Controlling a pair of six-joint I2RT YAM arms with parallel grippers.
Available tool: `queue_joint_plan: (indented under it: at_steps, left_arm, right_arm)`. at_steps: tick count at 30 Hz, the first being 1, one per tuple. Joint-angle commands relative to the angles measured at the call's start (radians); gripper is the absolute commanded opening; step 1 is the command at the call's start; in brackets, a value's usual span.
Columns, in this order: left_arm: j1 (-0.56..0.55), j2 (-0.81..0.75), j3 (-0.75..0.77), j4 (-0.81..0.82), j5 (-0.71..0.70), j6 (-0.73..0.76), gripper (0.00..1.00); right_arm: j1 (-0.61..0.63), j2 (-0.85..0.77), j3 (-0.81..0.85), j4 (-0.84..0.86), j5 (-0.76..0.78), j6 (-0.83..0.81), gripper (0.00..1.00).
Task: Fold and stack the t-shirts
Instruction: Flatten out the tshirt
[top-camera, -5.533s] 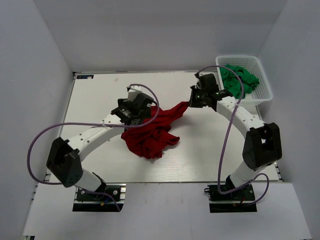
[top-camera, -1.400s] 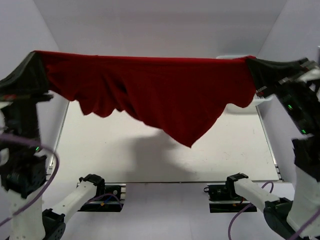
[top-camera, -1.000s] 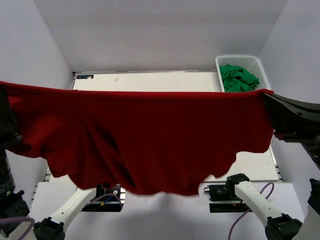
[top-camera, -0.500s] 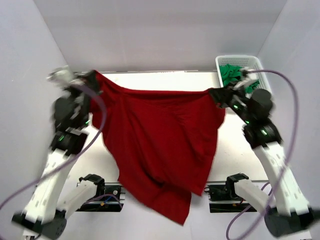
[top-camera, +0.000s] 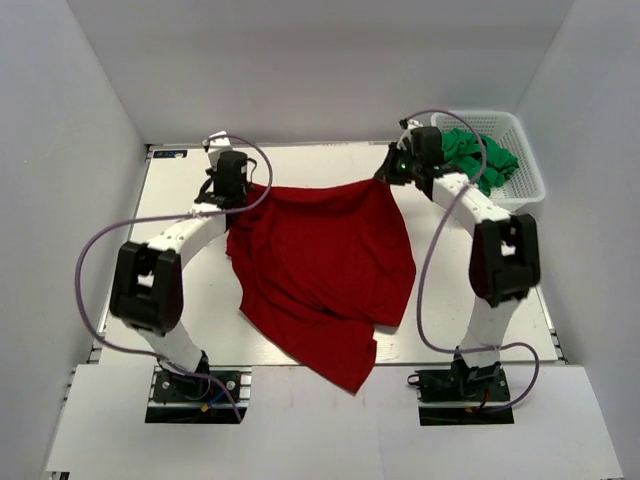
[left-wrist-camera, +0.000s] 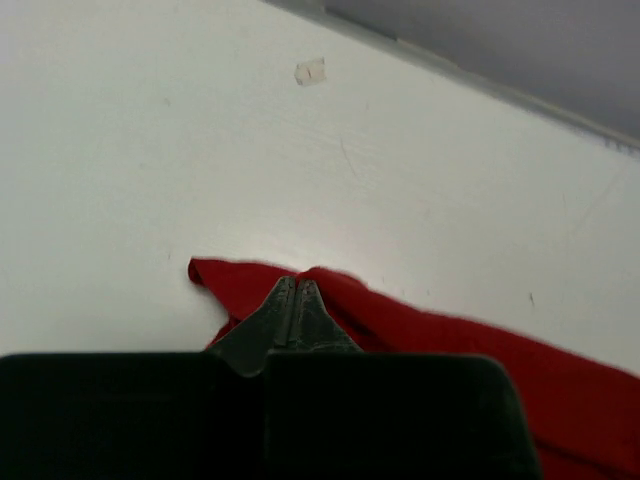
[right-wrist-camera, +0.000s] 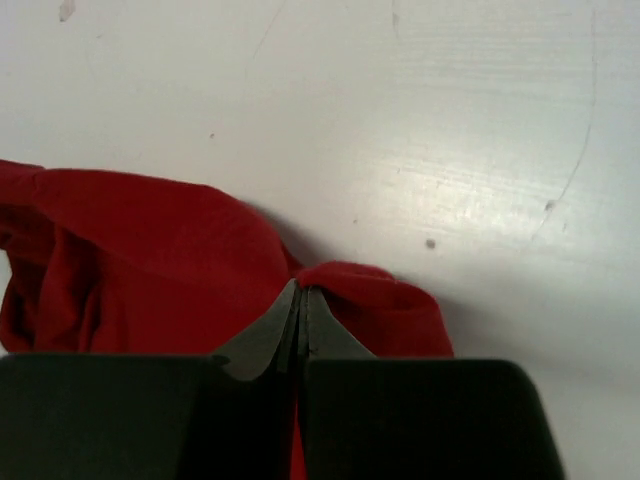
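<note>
Wrist and top views show left fingers (left-wrist-camera: 272, 324) and right fingers (right-wrist-camera: 266, 345) pinching the red t-shirt (top-camera: 320, 260).

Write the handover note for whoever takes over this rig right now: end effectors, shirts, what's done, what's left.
Left end effector: shut on one far corner of the deep red cloth t-shirt.
Right end effector: shut on the other far corner.
Red shirt is held up by its far edge over the white table, wrinkled, its near tip over the near edge.
Bright green cloth t-shirts sit bunched in the white plastic lattice basket, far right.
Under way: red shirt being laid out.
Left: smooth and fold it, then fold the green ones and stack all.
</note>
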Motion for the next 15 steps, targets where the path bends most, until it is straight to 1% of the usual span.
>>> queue_joint_plan:
  at_steps: [1, 3, 4, 5, 7, 8, 10, 11, 12, 13, 14, 15]
  left_arm:
    - [0.041, 0.08, 0.134, 0.056, -0.054, -0.018, 0.0]
    - [0.053, 0.143, 0.192, 0.056, -0.054, -0.018, 0.0]
    - [0.066, 0.205, 0.238, 0.047, -0.054, -0.018, 0.0]
    - [0.066, 0.238, 0.261, 0.046, -0.054, -0.018, 0.0]
    - [0.09, 0.299, 0.314, 0.034, -0.044, -0.018, 0.0]
    - [0.09, 0.362, 0.378, 0.034, -0.044, -0.018, 0.0]
    - [0.1, 0.427, 0.453, -0.022, -0.019, -0.018, 0.0]
    - [0.11, 0.456, 0.523, -0.033, -0.019, -0.018, 0.0]
    - [0.11, 0.512, 0.559, -0.062, -0.019, -0.018, 0.03]
    - [0.11, 0.537, 0.593, -0.081, -0.019, -0.018, 0.31]
    - [0.121, 0.559, 0.652, -0.098, -0.019, -0.018, 0.53]
    - [0.121, 0.576, 0.677, -0.111, -0.019, -0.018, 0.8]
  right_arm:
    - [-0.013, 0.1, 0.199, 0.017, -0.038, -0.035, 0.0]
    - [-0.024, 0.21, 0.259, 0.005, -0.032, -0.037, 0.0]
    - [-0.023, 0.267, 0.353, -0.011, -0.018, -0.044, 0.0]
    - [-0.03, 0.321, 0.385, -0.018, 0.0, -0.043, 0.0]
    - [-0.036, 0.371, 0.507, -0.034, 0.049, -0.044, 0.0]
    - [-0.038, 0.443, 0.539, -0.041, 0.06, -0.046, 0.0]
    - [-0.049, 0.485, 0.645, -0.055, 0.075, -0.055, 0.0]
    - [-0.05, 0.516, 0.662, -0.054, 0.094, -0.058, 0.0]
    - [-0.055, 0.539, 0.684, -0.049, 0.097, -0.08, 0.02]
    - [-0.056, 0.55, 0.684, -0.038, 0.101, -0.086, 0.18]
    - [-0.061, 0.553, 0.685, -0.029, 0.108, -0.098, 0.39]
    - [-0.061, 0.554, 0.686, -0.019, 0.123, -0.101, 0.82]
